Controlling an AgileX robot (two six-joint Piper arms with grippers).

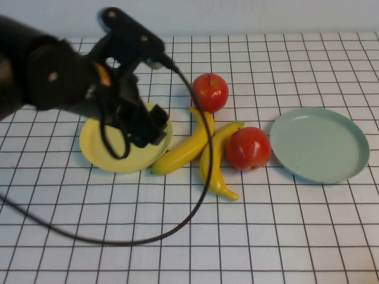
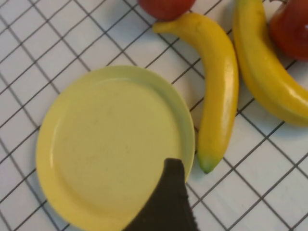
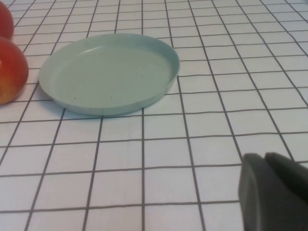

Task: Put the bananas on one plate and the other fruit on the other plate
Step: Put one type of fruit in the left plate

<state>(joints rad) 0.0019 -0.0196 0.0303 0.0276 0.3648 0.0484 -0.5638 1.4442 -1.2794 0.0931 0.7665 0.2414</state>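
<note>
My left gripper (image 1: 153, 127) hangs over the yellow plate (image 1: 95, 148), and I cannot tell how its jaws stand; they carry nothing that I can see. My right gripper (image 3: 276, 192) sits low above the desk (image 1: 266, 236), near the blue-green plate (image 1: 320, 144), with its jaws shut on nothing as far as I can make out. Nothing is sorted yet: both plates are bare, and the fruit lies bunched between them. The far apple (image 1: 209, 92) touches the tip of one banana (image 1: 185, 148), the near apple (image 1: 248, 148) leans against the other banana (image 1: 216, 160), and the two bananas lie just beside each other. That crowding is my worry. If I come down on a banana, I judge a jaw could land on its neighbour or nudge an apple, and a round apple would likely roll away across the desk. The smooth skins look slippery, so a pinch off-centre may let a banana swing or drop. My cable (image 1: 198, 177) also hangs above the bananas and could drag them if it dips.
</note>
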